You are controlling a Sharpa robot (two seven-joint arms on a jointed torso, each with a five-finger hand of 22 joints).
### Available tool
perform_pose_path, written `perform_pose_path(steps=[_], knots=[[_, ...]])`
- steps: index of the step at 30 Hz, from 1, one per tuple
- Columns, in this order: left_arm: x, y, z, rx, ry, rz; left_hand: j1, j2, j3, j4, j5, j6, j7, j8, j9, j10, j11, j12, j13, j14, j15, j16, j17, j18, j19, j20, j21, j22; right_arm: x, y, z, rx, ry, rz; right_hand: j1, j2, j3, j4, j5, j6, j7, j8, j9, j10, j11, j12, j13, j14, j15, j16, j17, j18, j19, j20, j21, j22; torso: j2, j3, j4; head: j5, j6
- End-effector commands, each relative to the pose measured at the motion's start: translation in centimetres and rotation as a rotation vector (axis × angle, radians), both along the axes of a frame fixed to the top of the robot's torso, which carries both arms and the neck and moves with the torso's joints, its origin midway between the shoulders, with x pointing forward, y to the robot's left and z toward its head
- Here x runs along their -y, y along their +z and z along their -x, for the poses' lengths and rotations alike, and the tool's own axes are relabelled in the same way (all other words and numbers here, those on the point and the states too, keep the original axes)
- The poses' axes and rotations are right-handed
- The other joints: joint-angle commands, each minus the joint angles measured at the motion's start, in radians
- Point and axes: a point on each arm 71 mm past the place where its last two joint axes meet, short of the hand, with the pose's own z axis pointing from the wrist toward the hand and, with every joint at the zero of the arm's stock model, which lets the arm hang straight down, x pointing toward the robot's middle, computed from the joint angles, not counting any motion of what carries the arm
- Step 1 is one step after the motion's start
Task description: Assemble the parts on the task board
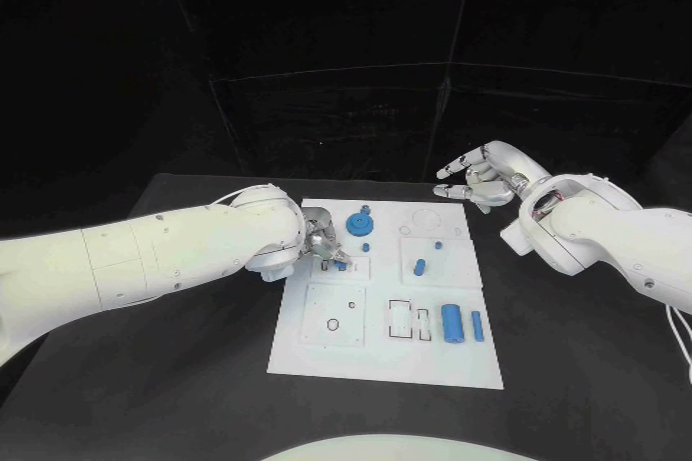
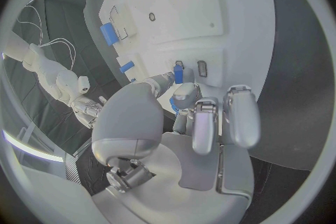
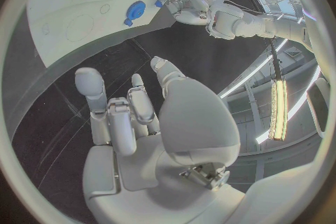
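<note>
Black table under dark drapes, white task board laid in the middle. Left hand down at the board's left side, fingers closed round a small blue part, pinched upright over a slot just ahead of the fingertips; seemingly mid-insertion. Right hand raised off the board beyond its far corner, fingers apart, holding nothing. Blue gear just beyond the left hand, further from the robot; two small blue pegs further across toward the right hand; a blue cylinder and thin blue bar well apart from both hands, nearer the robot's body. Risk, judging from here: part tilted in the pinch, catching the slot's rim and jamming or popping free. Likely cause: fingers hiding the slot, so alignment poorly judged. Also possible: pressing off-centre and shoving the board sideways, or knuckles nudging the gear so close by.
</note>
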Motion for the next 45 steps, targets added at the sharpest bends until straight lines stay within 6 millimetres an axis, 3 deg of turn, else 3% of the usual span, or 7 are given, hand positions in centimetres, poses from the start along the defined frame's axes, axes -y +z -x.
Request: perform_pose_path(steps=[1,29,45], knots=[[-0.10,-0.42,0.22,-0.025,-0.023,-0.030,0.005,0.004,0.165,-0.161,0.002,-0.003,-0.002,0.004,0.002,0.001,-0.002,-0.007,-0.001,0.102,0.003,0.003,0.263,-0.009,0.003,0.001,-0.001,0.000,-0.11,0.17,-0.03,0.009,0.009,-0.002,-0.007,0.002,-0.001,0.007,-0.001,0.007,0.003,0.005,-0.001,0.000,-0.001,-0.002,-0.001,0.104,-0.001,0.006,0.263,0.018,-0.007,-0.002,-0.004,-0.002,0.000,0.0002,0.0008,0.001,-0.002],[-0.01,-0.52,0.43,-0.049,-0.024,-0.024,0.003,-0.001,0.171,-0.165,0.002,-0.002,-0.003,0.006,0.005,0.001,-0.002,-0.012,-0.009,0.102,0.003,0.003,0.263,-0.010,0.004,0.001,0.000,0.002,-0.07,0.14,-0.07,0.007,0.007,-0.001,-0.008,0.003,-0.002,0.010,-0.001,0.007,0.002,0.006,-0.001,-0.002,-0.001,-0.003,-0.003,0.104,-0.002,0.006,0.263,0.018,-0.009,-0.003,-0.005,-0.005,0.000,0.0000,0.0003,-0.001,-0.003],[-0.32,-0.62,0.29,-0.082,0.001,-0.001,-0.047,-0.004,0.195,-0.155,0.031,0.013,-0.010,0.021,0.017,0.020,-0.008,-0.001,-0.003,0.102,0.000,0.003,0.263,-0.011,0.009,-0.001,0.004,0.011,-0.14,0.13,-0.08,0.007,0.008,-0.001,-0.008,0.004,-0.002,0.012,-0.001,0.007,0.002,0.006,-0.001,-0.003,-0.001,-0.004,-0.004,0.104,-0.002,0.006,0.263,0.019,-0.009,-0.003,-0.006,-0.006,0.001,0.0005,-0.0005,0.000,-0.004]])
